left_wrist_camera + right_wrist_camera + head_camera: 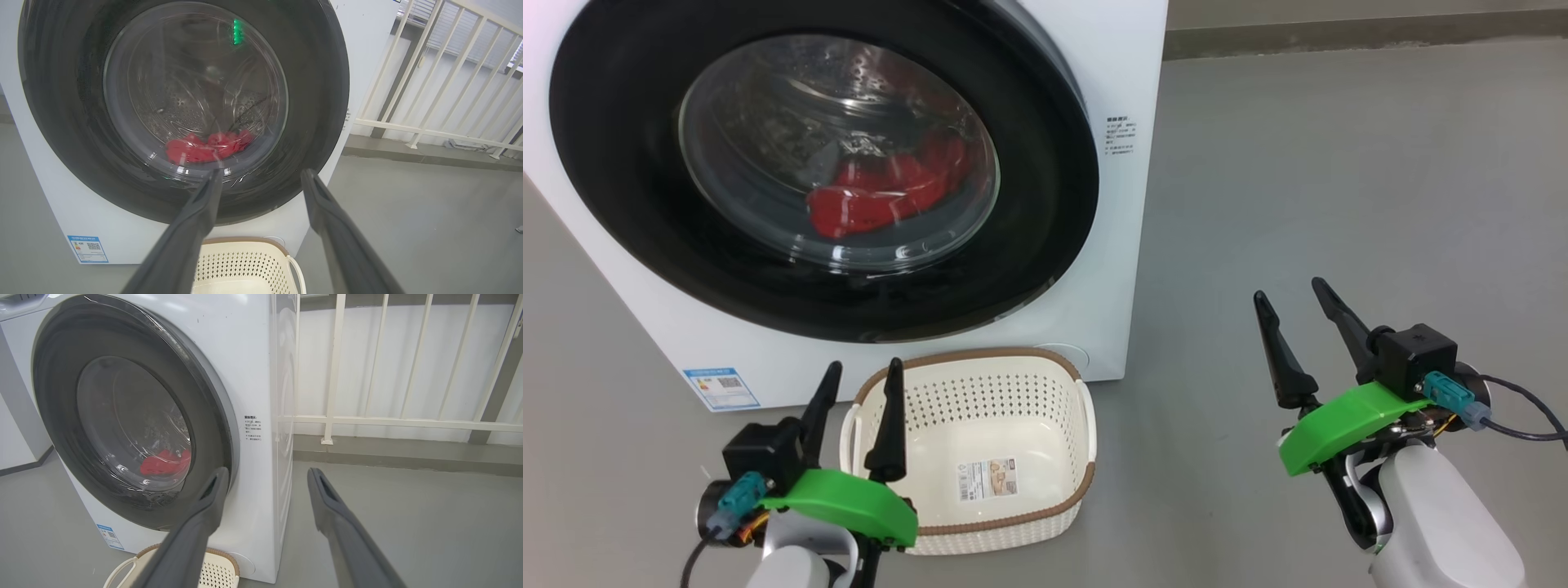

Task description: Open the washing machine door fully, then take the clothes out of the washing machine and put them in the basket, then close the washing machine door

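left hand (863, 363) and right hand (1288, 289) spread, empty — red clothes (882, 192) behind the closed washing machine door (768, 147)

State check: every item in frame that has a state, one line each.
washing machine door: across the front, not swung open
clothes: inside the washing machine, behind the door glass
basket: upright on the floor, empty
left claw: open, empty
right claw: open, empty
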Motion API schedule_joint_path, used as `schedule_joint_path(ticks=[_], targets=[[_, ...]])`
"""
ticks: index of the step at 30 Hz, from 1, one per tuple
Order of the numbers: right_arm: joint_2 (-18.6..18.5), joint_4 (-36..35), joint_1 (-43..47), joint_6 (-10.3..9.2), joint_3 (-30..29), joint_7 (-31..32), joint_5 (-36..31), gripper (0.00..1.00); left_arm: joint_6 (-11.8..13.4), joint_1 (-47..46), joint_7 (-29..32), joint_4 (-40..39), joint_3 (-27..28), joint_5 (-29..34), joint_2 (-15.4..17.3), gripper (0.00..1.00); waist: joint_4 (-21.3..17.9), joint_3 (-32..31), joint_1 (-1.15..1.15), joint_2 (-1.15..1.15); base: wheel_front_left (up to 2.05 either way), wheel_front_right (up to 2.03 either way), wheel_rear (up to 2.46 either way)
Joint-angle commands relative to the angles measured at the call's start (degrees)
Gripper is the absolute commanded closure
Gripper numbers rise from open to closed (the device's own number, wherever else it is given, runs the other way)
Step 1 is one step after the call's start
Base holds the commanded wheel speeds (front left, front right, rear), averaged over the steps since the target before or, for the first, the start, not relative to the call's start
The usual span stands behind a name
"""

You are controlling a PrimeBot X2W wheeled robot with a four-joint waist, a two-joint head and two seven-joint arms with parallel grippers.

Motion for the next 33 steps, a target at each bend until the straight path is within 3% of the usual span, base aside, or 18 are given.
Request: schedule_joint_path(ticks=[1,25,26,28,30,31,32,33], targets=[[0.05,-0.94,-2.2,0.03,1.35,-0.37,0.52,0.0,0.05,-2.03,-0.7,-0.89,1.66,-0.44,0.96,0.0,-0.03,-0.09,0.0,0.0,0.0,0.0,0.0],[0.05,-0.58,-3.25,0.03,0.34,-0.37,1.2,0.0,-0.34,-1.29,-0.7,-3.2,0.74,-1.13,0.96,0.0,1.94,1.79,0.0,0.0,0.0,0.0,0.0],[0.05,-0.59,-3.49,0.03,0.19,-0.37,1.22,0.03,-0.45,-1.38,-0.7,-3.49,0.68,-1.07,0.96,0.0,2.13,2.12,0.0,0.0,0.0,0.0,0.0],[0.05,-0.59,-4.04,0.03,-0.12,-0.37,1.2,0.47,-0.74,-1.52,-0.7,-4.07,0.6,-1.26,0.96,0.0,2.5,2.86,0.0,0.0,0.0,0.0,0.0],[0.05,-0.61,-4.75,0.03,-0.51,-0.37,1.11,0.71,-1.77,-1.73,-0.66,-4.61,0.07,-2.77,0.96,0.0,2.89,3.69,0.0,0.0,0.0,0.0,0.0],[0.05,-0.6,-5.14,0.03,-0.61,-0.37,1.11,0.88,-2.04,-1.89,-0.64,-4.94,-0.21,-3.08,0.96,0.0,3.07,4.08,0.0,0.0,0.0,0.0,0.0],[0.05,-0.65,-5.57,0.03,-0.64,-0.37,1.28,1.0,-2.23,-2.03,-0.6,-5.36,-0.41,-3.44,0.96,0.0,3.21,4.54,0.0,0.0,0.0,0.0,0.0],[0.05,-0.7,-6.0,0.03,-0.77,-0.37,1.34,1.0,-2.36,-2.17,-0.59,-5.84,-0.62,-3.59,0.96,0.0,3.35,4.97,0.0,0.0,0.0,0.0,0.0]])
